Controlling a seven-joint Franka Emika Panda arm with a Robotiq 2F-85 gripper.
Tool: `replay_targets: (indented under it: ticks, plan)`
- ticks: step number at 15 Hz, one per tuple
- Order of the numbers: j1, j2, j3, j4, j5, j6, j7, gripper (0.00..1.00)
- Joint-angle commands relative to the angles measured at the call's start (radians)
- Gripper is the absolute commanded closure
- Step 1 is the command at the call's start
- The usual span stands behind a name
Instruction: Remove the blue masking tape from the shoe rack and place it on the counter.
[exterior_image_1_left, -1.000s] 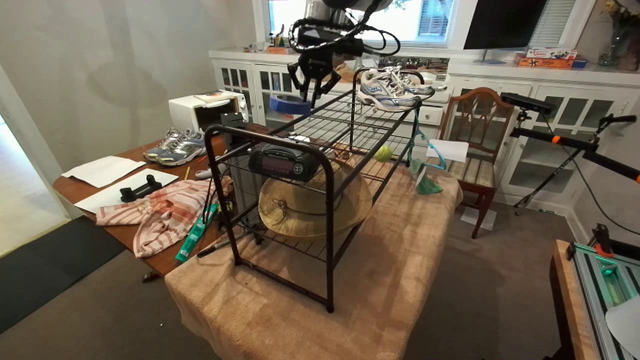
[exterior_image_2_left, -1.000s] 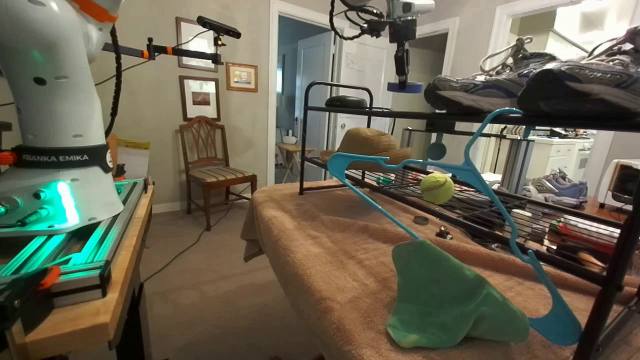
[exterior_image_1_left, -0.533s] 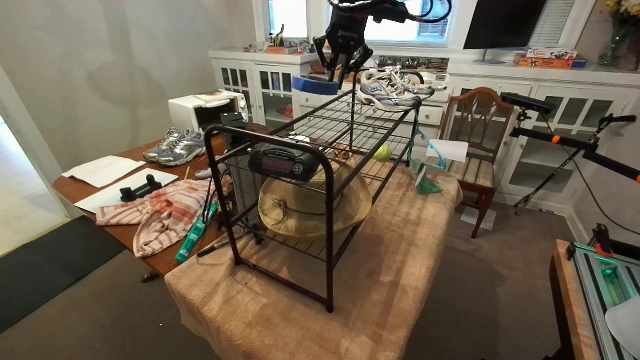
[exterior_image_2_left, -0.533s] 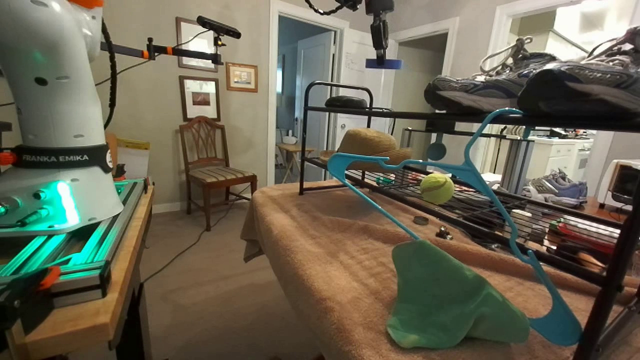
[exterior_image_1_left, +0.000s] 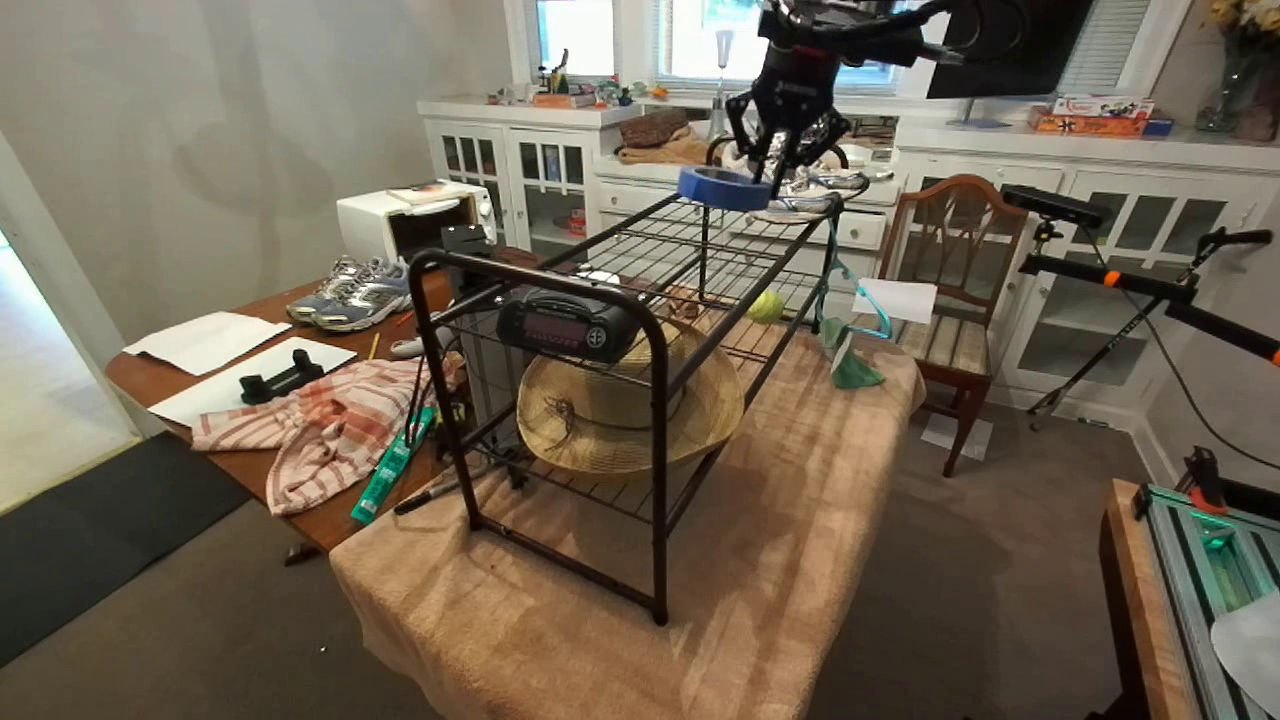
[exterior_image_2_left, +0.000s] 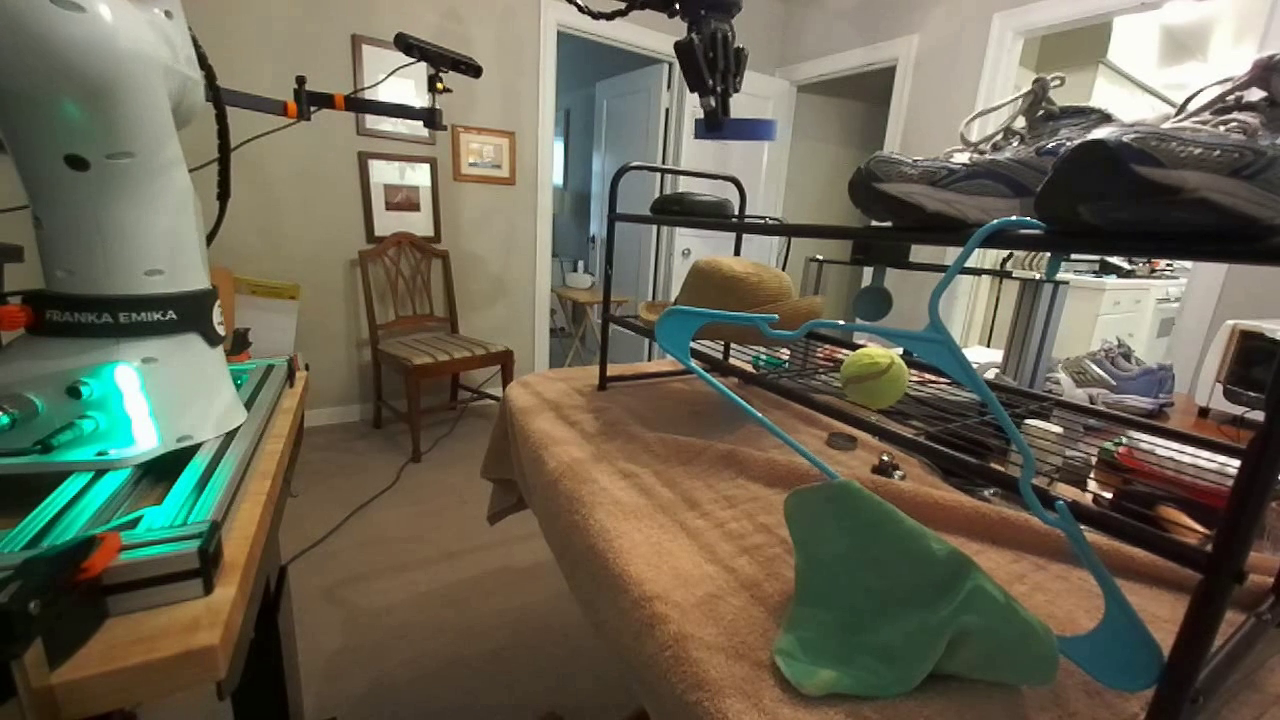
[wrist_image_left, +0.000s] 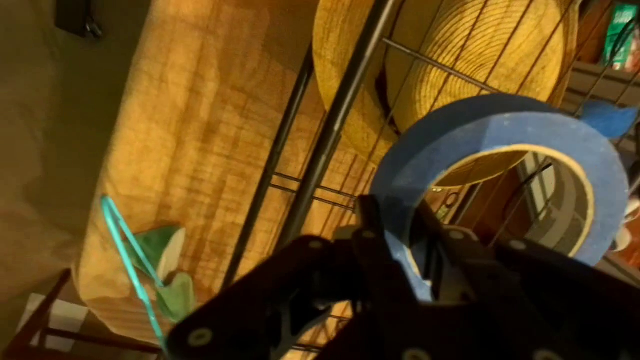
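Tan and cloth-covered, one counter (exterior_image_1_left: 770, 560) is spreading well below the fingers of one gripper (exterior_image_1_left: 767, 186) in an exterior view, and one black shoe rack (exterior_image_1_left: 659, 450) is standing on it. Both fingers are pinching one side of a single roll of blue masking tape (exterior_image_1_left: 722, 193), which is jutting leftward from them, above the level of the rack's top tier. Two sneakers (exterior_image_1_left: 815, 200) are sitting on that tier behind the fingers; one clock radio (exterior_image_1_left: 568, 325) is resting there, well to their lower left, and one straw hat (exterior_image_1_left: 605, 425) is lying on the tier below. In an exterior view, the roll is hanging nearly level at the fingertips, apart from the rack; one tennis ball (exterior_image_2_left: 874, 377) and one blue hanger (exterior_image_2_left: 945, 350) bearing one green cloth (exterior_image_2_left: 890, 590) are showing well below the fingers, and three framed pictures (exterior_image_2_left: 400, 198) are hanging to their left. In the wrist view, one finger is sitting inside the ring and one outside; the hat is showing ahead of them, partly hidden by the roll, the hanger far to their left.
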Motion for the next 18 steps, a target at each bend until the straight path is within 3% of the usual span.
replay_targets:
  ticks: [1,5,8,11,15,18]
  plan:
    - [-0.064,-0.167,0.005,-0.251,-0.009,0.084,0.149,0.95]
    - [-0.173,-0.299,-0.013,-0.487,-0.016,0.127,0.261,0.95]
    - [-0.252,-0.344,-0.035,-0.581,0.007,0.150,0.315,0.95]
    - [-0.315,-0.312,-0.039,-0.627,0.003,0.300,0.378,0.95]
    - [-0.306,-0.185,-0.005,-0.595,-0.021,0.438,0.347,0.95]
    - [-0.269,-0.106,0.016,-0.552,-0.026,0.428,0.291,0.95]
